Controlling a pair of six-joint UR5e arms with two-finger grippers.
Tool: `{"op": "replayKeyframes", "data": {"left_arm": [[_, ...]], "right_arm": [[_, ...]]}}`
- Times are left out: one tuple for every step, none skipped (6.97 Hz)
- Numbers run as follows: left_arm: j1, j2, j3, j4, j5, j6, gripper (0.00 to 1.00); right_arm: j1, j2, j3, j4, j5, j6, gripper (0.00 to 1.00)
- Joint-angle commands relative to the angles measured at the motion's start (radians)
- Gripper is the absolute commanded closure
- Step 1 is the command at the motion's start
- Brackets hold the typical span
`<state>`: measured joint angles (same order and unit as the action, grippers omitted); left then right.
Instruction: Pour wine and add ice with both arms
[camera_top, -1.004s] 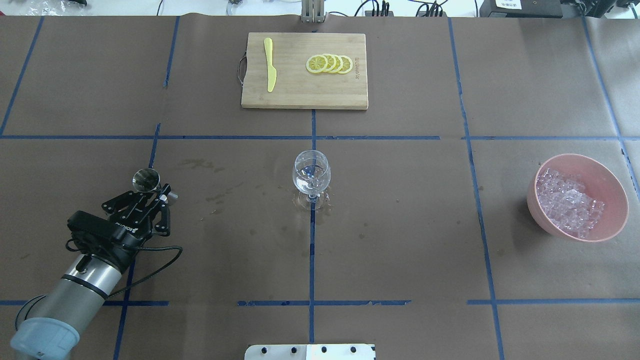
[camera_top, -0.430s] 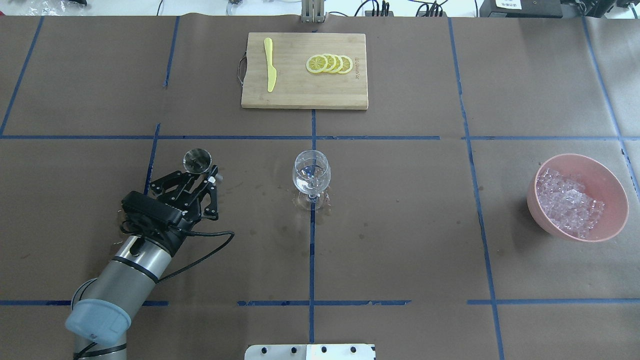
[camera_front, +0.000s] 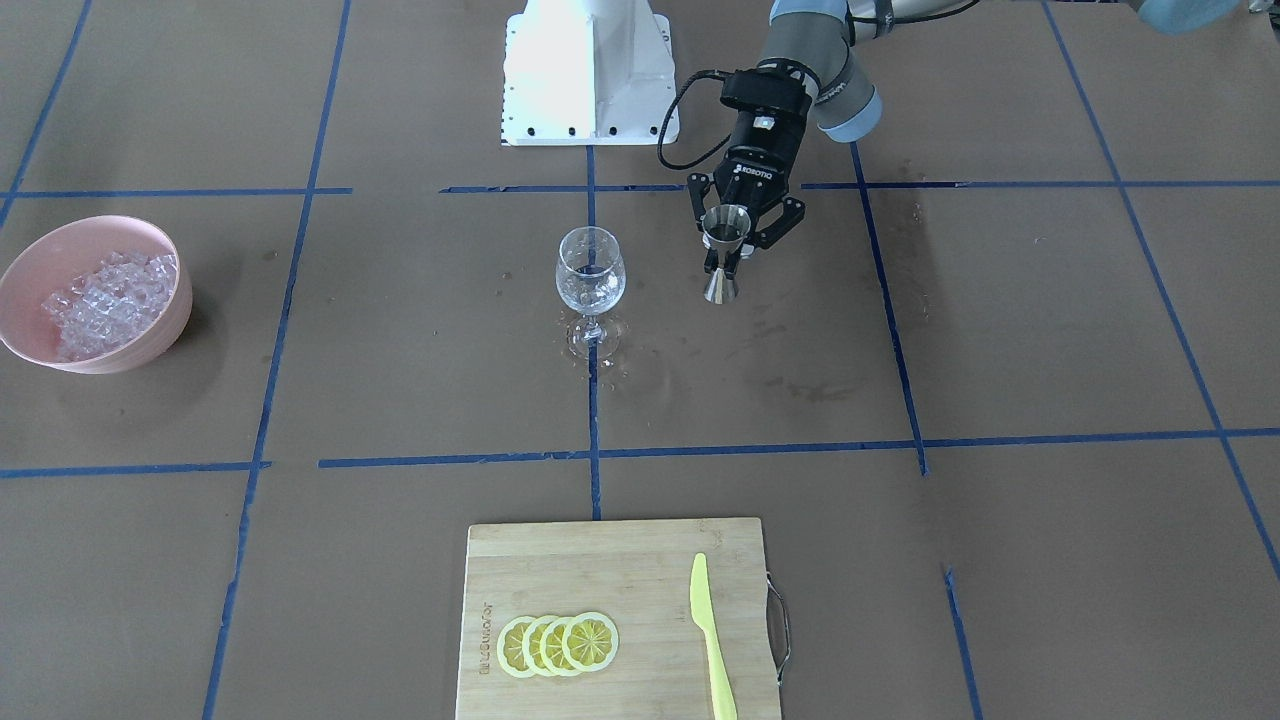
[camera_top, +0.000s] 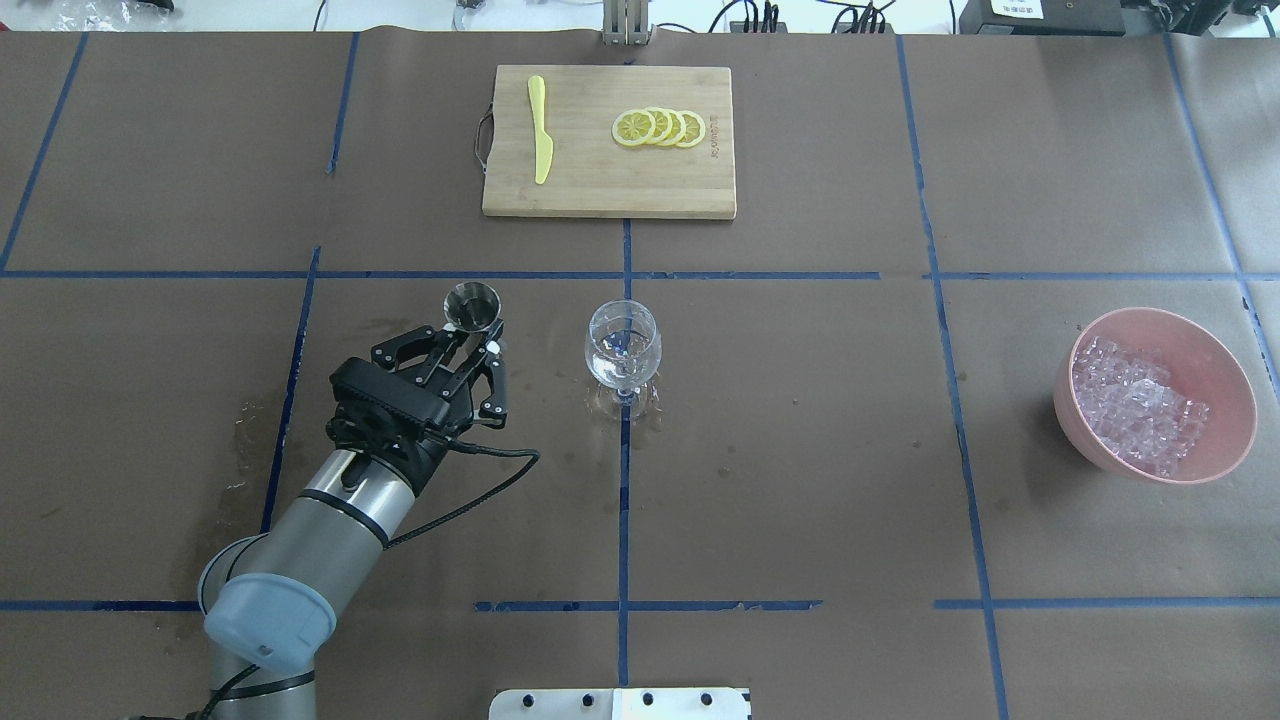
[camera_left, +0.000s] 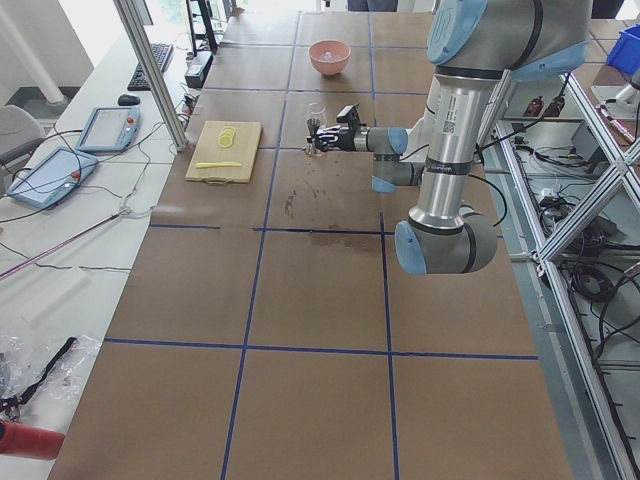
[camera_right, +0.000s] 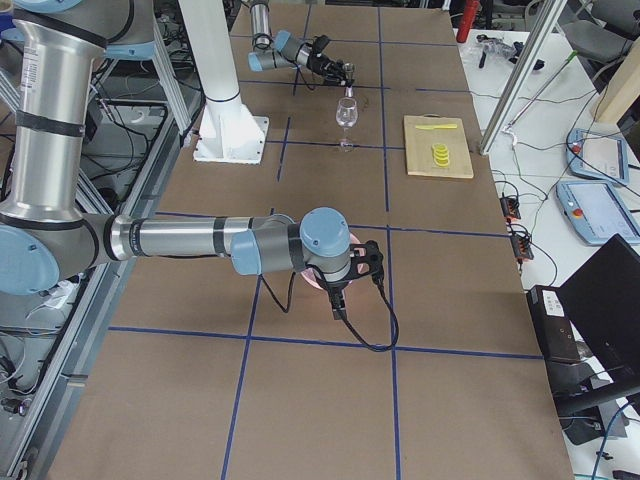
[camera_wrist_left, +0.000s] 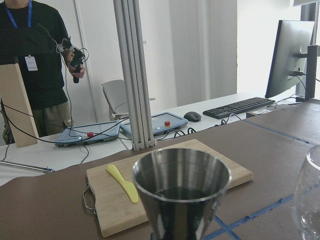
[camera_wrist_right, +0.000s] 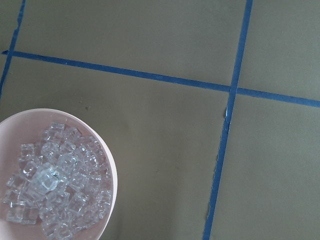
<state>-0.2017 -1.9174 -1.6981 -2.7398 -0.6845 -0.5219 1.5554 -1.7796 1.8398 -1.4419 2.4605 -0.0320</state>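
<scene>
My left gripper (camera_top: 470, 335) is shut on a steel jigger (camera_top: 472, 305), held upright above the table just left of the stemmed glass (camera_top: 622, 345). From the front, the jigger (camera_front: 725, 250) hangs to the right of the glass (camera_front: 590, 272). The left wrist view looks into the jigger (camera_wrist_left: 180, 192); its inside is dark and I cannot make out wine. Ice (camera_top: 1135, 405) fills a pink bowl (camera_top: 1230, 420) at the far right. The right gripper (camera_right: 340, 300) hovers by that bowl; it is open. Its wrist view shows the ice (camera_wrist_right: 55, 190).
A bamboo cutting board (camera_top: 580, 195) at the back centre carries lemon slices (camera_top: 660, 128) and a yellow knife (camera_top: 540, 130). Wet stains (camera_top: 420, 400) mark the brown paper around the glass. The white robot base (camera_front: 590, 70) stands at the near edge. A person (camera_wrist_left: 35, 65) stands beyond the table.
The left arm has carried the jigger rightward and slightly farther away, from near the left blue line to close beside the glass. Glass, bowl and board have not moved.
</scene>
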Motion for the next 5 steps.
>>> {"op": "replayKeyframes", "data": {"left_arm": [[0.001,-0.064,0.0,0.125,-0.004,0.0,1.0],[0.004,-0.087,0.001,0.181,-0.001,0.008,1.0],[0.001,-0.115,0.0,0.218,-0.001,0.076,1.0],[0.001,-0.115,0.0,0.221,0.0,0.106,1.0],[-0.001,-0.118,0.0,0.221,0.0,0.159,1.0]], "right_arm": [[0.0,-0.001,-0.001,0.0,0.0,0.0,0.0],[0.0,-0.001,-0.001,0.0,-0.001,0.0,0.0],[0.0,-0.001,-0.004,0.0,-0.002,0.0,0.0],[0.0,-0.001,-0.008,0.0,-0.002,0.0,0.0],[0.0,-0.001,-0.008,0.0,-0.002,0.0,0.0]]}}
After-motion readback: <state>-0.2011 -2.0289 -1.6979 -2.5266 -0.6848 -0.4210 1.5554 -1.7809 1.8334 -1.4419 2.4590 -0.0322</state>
